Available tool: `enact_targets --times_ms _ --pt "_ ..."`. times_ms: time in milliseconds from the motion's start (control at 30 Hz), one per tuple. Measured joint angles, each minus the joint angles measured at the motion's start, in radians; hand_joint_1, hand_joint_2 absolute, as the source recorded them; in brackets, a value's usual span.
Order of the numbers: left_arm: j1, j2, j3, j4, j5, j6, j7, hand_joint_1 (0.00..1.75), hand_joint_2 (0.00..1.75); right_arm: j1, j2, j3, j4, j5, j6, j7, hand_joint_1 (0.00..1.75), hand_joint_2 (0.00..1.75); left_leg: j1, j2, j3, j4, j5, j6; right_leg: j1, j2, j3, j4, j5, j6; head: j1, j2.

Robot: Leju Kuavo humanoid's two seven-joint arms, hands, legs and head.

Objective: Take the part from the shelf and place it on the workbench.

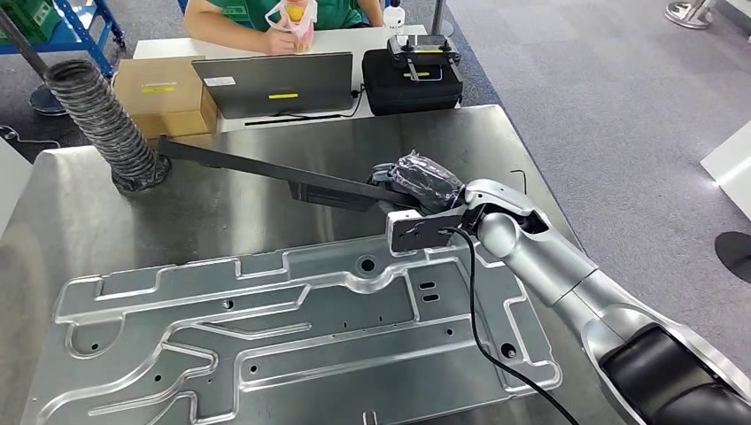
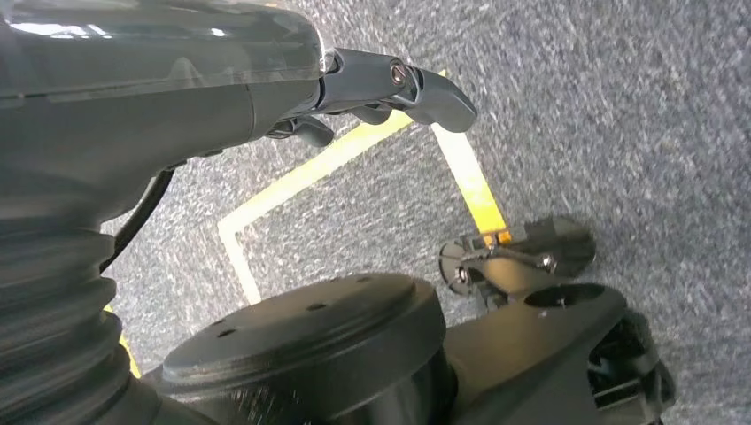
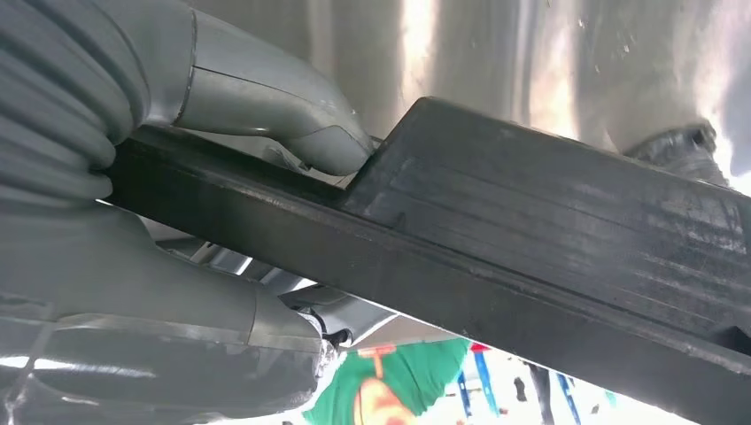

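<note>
Clearly, the right robot hand is closed around one end of a long black bar-shaped part. In the right wrist view its thick grey thumb presses on one face of the part while the rest of the robot hand wraps the opposite side, so the bar is clamped between them. From the head view the right robot hand sits at about 2 o'clock from the middle of the steel worktop, and the silver arm reaches it from 5 o'clock. The part runs away from the robot hand toward 10 o'clock, over the worktop; whether it rests on the surface or hangs just above it cannot be told. Its far end lies beside the foot of a grey ribbed hose that stands on the worktop's far left corner.

Nearer, a large machined aluminium plate with grooves and holes lies flat on the worktop, from about 6 to 8 o'clock of the robot hand.

Beyond the worktop, at 12 o'clock, a white table carries an open laptop, a cardboard box and a black case, with a person in green sitting behind it.

The left robot hand hangs over grey carpet marked with yellow tape, fingers loosely apart, holding nothing.
</note>
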Motion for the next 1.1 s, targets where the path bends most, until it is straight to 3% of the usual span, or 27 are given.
enact_targets --times_ms 33,100,167,233,267,333,400,433,467,533,600,700,733,800,867,900,933,967,1033,1100 --pt "-0.001 -0.002 0.000 0.001 0.001 0.001 -0.001 0.00 1.75 -0.008 0.000 0.002 0.005 0.000 -0.006 -0.003 1.75 1.75 -0.003 -0.001 -0.001 0.000 0.000 -0.001 0.006 0.004 0.026 -0.060 0.025 -0.016 0.000 0.000" --pt "-0.004 -0.004 0.000 0.002 0.003 0.004 -0.002 0.00 1.75 -0.023 0.002 0.007 0.014 -0.001 -0.019 -0.007 1.75 1.75 0.000 0.000 -0.004 -0.003 0.004 -0.008 0.018 0.007 0.058 -0.133 0.034 -0.033 -0.001 0.000" --pt "-0.007 -0.005 0.001 0.003 0.004 0.006 -0.003 0.00 1.75 -0.035 0.003 0.013 0.022 -0.002 -0.024 -0.007 1.75 1.75 0.005 0.000 -0.004 -0.010 0.012 -0.020 0.023 0.006 0.067 -0.157 0.040 -0.035 -0.002 0.000" --pt "-0.011 -0.005 0.001 0.003 0.005 0.007 -0.003 0.00 1.75 -0.046 0.002 0.017 0.026 -0.001 -0.025 -0.008 1.75 1.75 0.001 0.003 -0.009 0.001 -0.005 -0.030 0.016 -0.001 0.077 -0.182 0.055 -0.037 -0.002 0.000" --pt "-0.012 -0.004 0.001 0.003 0.005 0.008 -0.004 0.00 1.75 -0.051 0.000 0.018 0.027 -0.001 -0.026 -0.008 1.75 1.75 -0.001 0.006 -0.020 0.029 -0.027 -0.035 0.011 -0.005 0.083 -0.195 0.062 -0.038 -0.002 0.000" --pt "-0.014 -0.002 0.001 0.003 0.007 0.010 -0.006 0.00 1.75 -0.057 -0.005 0.023 0.030 -0.001 -0.028 -0.008 1.75 1.75 0.003 0.012 -0.066 0.146 -0.092 -0.046 0.005 -0.010 0.085 -0.203 0.069 -0.038 -0.002 0.000" --pt "-0.017 0.001 0.002 0.003 0.009 0.010 -0.008 0.00 1.75 -0.058 -0.008 0.031 0.034 0.001 -0.029 -0.008 1.75 1.75 0.010 0.015 -0.106 0.248 -0.120 -0.059 0.002 -0.013 0.078 -0.193 0.069 -0.036 -0.002 0.000" --pt "-0.018 0.003 0.002 0.003 0.009 0.011 -0.008 0.00 1.75 -0.058 -0.009 0.035 0.036 0.003 -0.030 -0.007 1.75 1.75 0.014 0.017 -0.104 0.249 -0.106 -0.066 -0.001 -0.014 0.073 -0.185 0.067 -0.034 -0.002 0.000" --pt "-0.018 0.004 0.002 0.003 0.010 0.012 -0.007 0.00 1.75 -0.059 -0.010 0.040 0.037 0.005 -0.032 -0.007 1.75 1.75 0.019 0.019 -0.084 0.213 -0.076 -0.072 -0.005 -0.014 0.068 -0.176 0.065 -0.031 -0.002 0.000" --pt "-0.020 0.005 0.002 0.003 0.010 0.014 -0.006 0.00 1.75 -0.063 -0.011 0.046 0.038 0.011 -0.037 -0.006 1.75 1.75 0.025 0.022 -0.021 0.091 -0.026 -0.087 -0.010 -0.013 0.055 -0.154 0.058 -0.017 -0.002 0.000" --pt "-0.021 0.004 0.002 0.003 0.011 0.015 -0.005 0.00 1.75 -0.070 -0.014 0.050 0.039 0.019 -0.042 -0.006 1.75 1.75 0.025 0.021 0.007 0.031 -0.019 -0.078 -0.008 -0.011 0.041 -0.134 0.055 -0.003 -0.002 0.000" --pt "-0.022 0.005 0.002 0.003 0.015 0.017 -0.006 0.00 1.75 -0.086 -0.015 0.060 0.044 0.030 -0.043 -0.005 1.75 1.75 0.023 0.017 -0.006 0.033 -0.020 -0.037 -0.008 -0.010 0.029 -0.122 0.059 0.012 -0.002 0.000" --pt "-0.022 0.005 0.002 0.003 0.017 0.018 -0.007 0.00 1.75 -0.091 -0.014 0.063 0.046 0.033 -0.043 -0.005 1.75 1.75 0.022 0.017 -0.009 0.033 -0.016 -0.026 -0.010 -0.009 0.022 -0.109 0.047 0.015 -0.002 0.000" --pt "-0.023 0.005 0.003 0.003 0.019 0.017 -0.007 0.00 1.75 -0.101 -0.008 0.069 0.049 0.038 -0.042 -0.004 1.75 1.75 0.019 0.018 -0.017 0.031 -0.005 -0.009 -0.011 -0.006 -0.014 -0.024 -0.012 0.017 -0.002 0.000" --pt "-0.024 0.005 0.003 0.003 0.020 0.014 -0.008 0.00 1.75 -0.106 0.002 0.073 0.054 0.039 -0.041 -0.003 1.75 1.75 0.013 0.019 -0.027 0.031 0.005 0.000 -0.008 -0.004 -0.066 0.112 -0.084 0.015 -0.002 0.000" --pt "-0.024 0.005 0.003 0.003 0.020 0.012 -0.008 0.00 1.75 -0.107 0.007 0.076 0.058 0.039 -0.041 -0.003 1.75 1.75 0.009 0.018 -0.033 0.032 0.009 0.003 -0.006 -0.003 -0.082 0.159 -0.102 0.012 -0.002 0.000" --pt "-0.023 0.005 0.003 0.003 0.020 0.011 -0.008 0.00 1.75 -0.107 0.009 0.079 0.062 0.039 -0.041 -0.002 1.75 1.75 0.004 0.017 -0.037 0.032 0.013 0.004 -0.002 -0.002 -0.079 0.169 -0.101 0.007 -0.002 0.000" --pt "-0.023 0.005 0.003 0.003 0.020 0.010 -0.008 0.00 1.75 -0.107 0.011 0.082 0.065 0.039 -0.041 -0.002 1.75 1.75 0.000 0.014 -0.040 0.032 0.017 0.005 0.002 -0.002 -0.056 0.139 -0.083 -0.002 -0.002 0.000" --pt "-0.023 0.004 0.003 0.003 0.021 0.007 -0.008 0.00 1.75 -0.111 0.011 0.085 0.070 0.039 -0.041 0.000 1.75 1.75 -0.008 0.010 -0.044 0.031 0.024 0.005 0.014 0.003 0.025 0.003 -0.032 -0.031 -0.002 0.000" --pt "-0.024 0.003 0.004 0.003 0.021 0.005 -0.010 0.00 1.75 -0.118 0.011 0.085 0.073 0.039 -0.041 0.001 1.75 1.75 -0.010 0.008 -0.050 0.031 0.032 -0.002 0.026 0.008 0.074 -0.094 -0.001 -0.052 -0.002 0.000"
